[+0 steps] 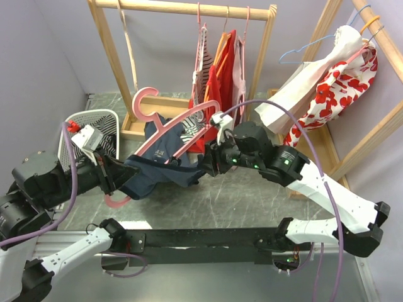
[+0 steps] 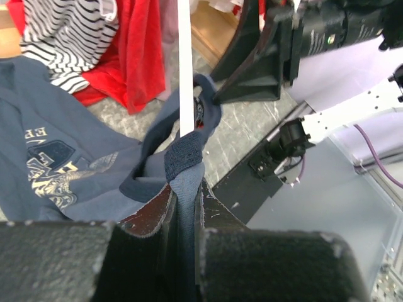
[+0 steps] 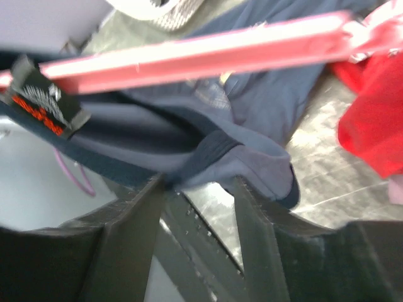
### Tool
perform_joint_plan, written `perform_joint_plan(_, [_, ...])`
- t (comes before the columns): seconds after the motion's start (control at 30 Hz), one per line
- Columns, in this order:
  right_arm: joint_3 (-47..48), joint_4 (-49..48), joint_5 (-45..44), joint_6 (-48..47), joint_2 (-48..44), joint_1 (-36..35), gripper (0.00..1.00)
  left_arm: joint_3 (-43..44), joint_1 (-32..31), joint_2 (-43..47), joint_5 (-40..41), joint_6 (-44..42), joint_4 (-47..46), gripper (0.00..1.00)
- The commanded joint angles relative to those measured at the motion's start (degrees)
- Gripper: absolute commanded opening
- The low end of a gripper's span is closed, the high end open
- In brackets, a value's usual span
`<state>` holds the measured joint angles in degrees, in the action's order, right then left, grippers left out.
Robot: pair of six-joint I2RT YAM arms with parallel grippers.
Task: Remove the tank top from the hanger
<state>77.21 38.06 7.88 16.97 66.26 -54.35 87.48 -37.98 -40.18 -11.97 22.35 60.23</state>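
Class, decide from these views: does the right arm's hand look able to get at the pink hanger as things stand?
Probably yes. The right hand is open close by the hanger, and only a fold of the tank top lies between its fingers.

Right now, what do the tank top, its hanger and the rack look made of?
Tank top: soft knit, likely cotton jersey, matte navy; it creases and drapes limply.
Hanger: probably plastic; uniform pink, smooth, slight sheen.
Rack: wood by the look; pale tan, matte, square posts with a round rail.
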Motion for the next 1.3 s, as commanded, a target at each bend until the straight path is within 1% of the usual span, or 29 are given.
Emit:
perform_joint_plan(0.0, [3.55, -4.75, -7.78, 3.51, -4.82, -0.58, 0.61, 0.41, -0.17, -0.16, -4.99, -0.02, -2.32, 0.01])
perform_joint_plan(0.03, [5.91, -5.1, -10.23, 3.59, -4.74, -0.5, 0.67, -0.03, -0.17, -0.33, -5.43, 0.67, -2.05, 0.01])
perform_joint_plan(0.13, [11.36, -5.63, -13.59, 2.63, -2.55, -0.5, 0.66, -1.96, -0.17, 2.21, -9.03, 1.47, -2.74, 0.01])
perform_joint_plan(0.2, [13.48, -6.16, -15.25, 2.36, -1.23, -0.5, 0.66, -2.66, -0.17, 4.23, -8.08, 2.43, -2.31, 0.01])
perform_joint_plan(0.23, [14.62, -6.59, -15.87, 2.36, -0.61, -0.58, 0.66, -2.75, -0.17, 4.5, -7.9, 2.7, -1.26, 0.01])
perform_joint_plan(0.27, [14.64, -7.9, -16.4, 2.36, -0.61, -0.5, 0.7, -2.76, -0.17, 4.67, -7.81, 2.61, -0.64, 0.01])
perform_joint_plan(0.3, [14.55, -8.79, -17.01, 2.36, -0.43, -0.58, 0.7, -2.93, -0.17, 4.76, -7.63, 2.7, -0.2, 0.01])
perform_joint_plan(0.37, [15.16, -9.68, -17.02, 3.41, 0.53, -0.41, 0.71, -3.46, -0.17, 5.03, -7.81, 2.44, -0.2, 0.01])
perform_joint_plan(0.43, [18.13, -8.45, -15.45, 5.43, 2.46, -0.5, 0.71, -3.81, -0.17, 5.03, -6.68, 2.0, -0.2, 0.01])
perform_joint_plan(0.5, [18.94, -7.91, -13.25, 10.17, 4.66, -0.5, 0.7, -3.9, -0.17, 4.42, -5.88, 1.91, 0.33, 0.01])
perform_joint_plan(0.53, [17.64, -8.79, -11.33, 11.58, 4.84, -0.58, 0.7, -3.99, -0.17, 4.06, -5.35, 1.65, 0.42, 0.01])
perform_joint_plan(0.57, [16.41, -11.84, -8.17, 14.99, 4.24, -0.58, 0.71, -4.07, -0.17, 3.97, -4.56, 1.73, 1.03, 0.01])
perform_joint_plan(0.6, [12.65, -14.13, -7.1, 17.02, 3.71, -0.58, 0.72, -4.25, -0.17, 3.63, -3.51, 1.82, 1.29, 0.01])
perform_joint_plan(0.63, [10.87, -18.16, -6.13, 18.78, 3.09, -0.67, 0.71, -4.34, -0.17, 3.71, -2.2, 1.82, 1.3, 0.01])
perform_joint_plan(0.67, [9.64, -19.16, -5.6, 21.5, 2.65, -0.76, 0.71, -4.51, -0.17, 3.71, -1.84, 1.82, 1.3, 0.01])
perform_joint_plan(0.77, [8.75, -17.86, -7.26, 26.78, 3.52, -0.94, 0.71, -5.13, -0.17, 4.59, -0.35, 2.08, 0.07, 0.01])
perform_joint_plan(0.83, [9.37, -18.28, -6.3, 28.29, 4.14, -1.11, 0.72, -5.57, -0.17, 5.38, 0.89, 2.79, -0.64, 0.01])
perform_joint_plan(0.9, [6.48, -20.56, -5.68, 31.27, 3.7, -1.29, 0.74, -5.66, -0.17, 5.82, 0.28, 2.7, -0.9, 0.01])
perform_joint_plan(1.0, [2.09, -27.76, -5.86, 33.38, 3.0, -1.29, 0.75, -6.09, -0.17, 6.17, -0.95, 2.44, -0.9, 0.01])
perform_joint_plan(1.03, [1.46, -30.22, -5.6, 35.48, 3.26, -1.2, 0.75, -6.1, -0.17, 6.08, -1.04, 2.35, -0.12, 0.01])
perform_joint_plan(1.07, [1.63, -29.89, -5.33, 36.02, 3.87, -1.11, 0.75, -6.1, -0.17, 5.82, -1.3, 2.35, 0.15, 0.01])
perform_joint_plan(1.13, [5.48, -25.88, -6.12, 36.72, 6.41, -1.2, 0.77, -6.27, -0.17, 5.82, -2.62, 2.17, -0.02, 0.01])
perform_joint_plan(1.17, [6.28, -25.5, -5.69, 37.6, 7.12, -1.2, 0.77, -6.36, -0.17, 6.08, -2.62, 2.09, 0.07, 0.01])
perform_joint_plan(1.2, [5.33, -26.89, -4.73, 38.3, 7.3, -1.2, 0.77, -6.45, -0.17, 6.17, -2.8, 2.17, -0.11, 0.01])
perform_joint_plan(1.27, [0.87, -34.78, -2.61, 40.76, 6.78, -1.2, 0.77, -7.15, -0.17, 6.26, -4.55, 1.56, -0.63, 0.01])
